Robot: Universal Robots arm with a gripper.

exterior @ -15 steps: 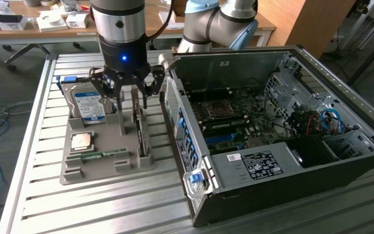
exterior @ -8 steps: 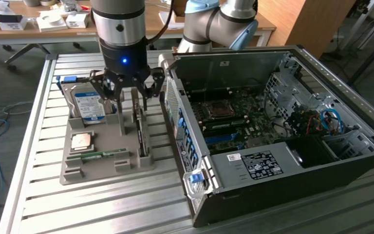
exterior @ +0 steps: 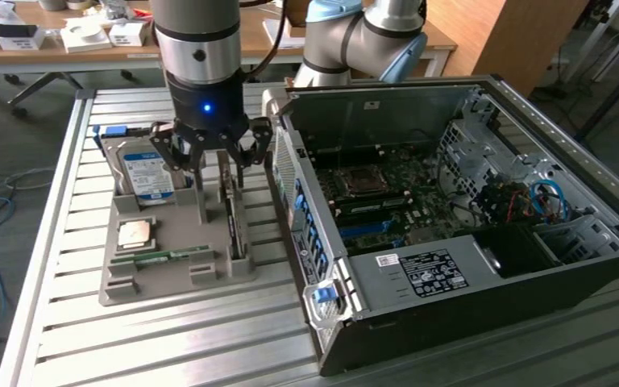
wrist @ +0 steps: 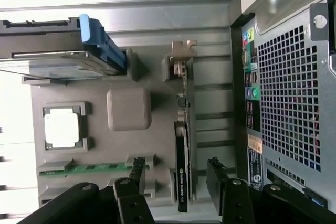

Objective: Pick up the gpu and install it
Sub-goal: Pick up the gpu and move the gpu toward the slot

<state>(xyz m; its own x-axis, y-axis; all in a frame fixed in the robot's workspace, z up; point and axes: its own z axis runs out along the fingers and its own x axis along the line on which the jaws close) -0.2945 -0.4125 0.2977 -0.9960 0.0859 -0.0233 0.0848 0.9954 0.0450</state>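
the end effector (exterior: 215, 157) hung over the tray (exterior: 180, 278) with its fingers spread wide and nothing between them. it straddled the gpu (exterior: 232, 218), which stood on edge in the slot along the tray's case-side rim, bracket end toward the tray's far edge. in the wrist view the two fingertips (wrist: 137, 169) sat either side of the card (wrist: 182, 166), apart from it.

to my eye the worry was the squeeze. the card was thin and upright, so an off-centre close could tip it in the slot or nip its components rather than the board. the tray's slot posts gripped the card's ends, and a crooked pull might have dragged the tray up with it.

the tightest spot looked to be the tray's case side. the open case (exterior: 417, 274) stood just beside that rim, and the outer finger had little room between card and case wall; i judged a small drift could knock the wall.

elsewhere on the tray, the hard drive (exterior: 146, 173) stood upright at the far corner, away from the case and near the other finger. the cpu (exterior: 138, 234) lay flat and a memory stick (exterior: 164, 256) stood on edge toward the tray's near end, clear of the fingers. the slatted surface (exterior: 73, 339) carried it all.
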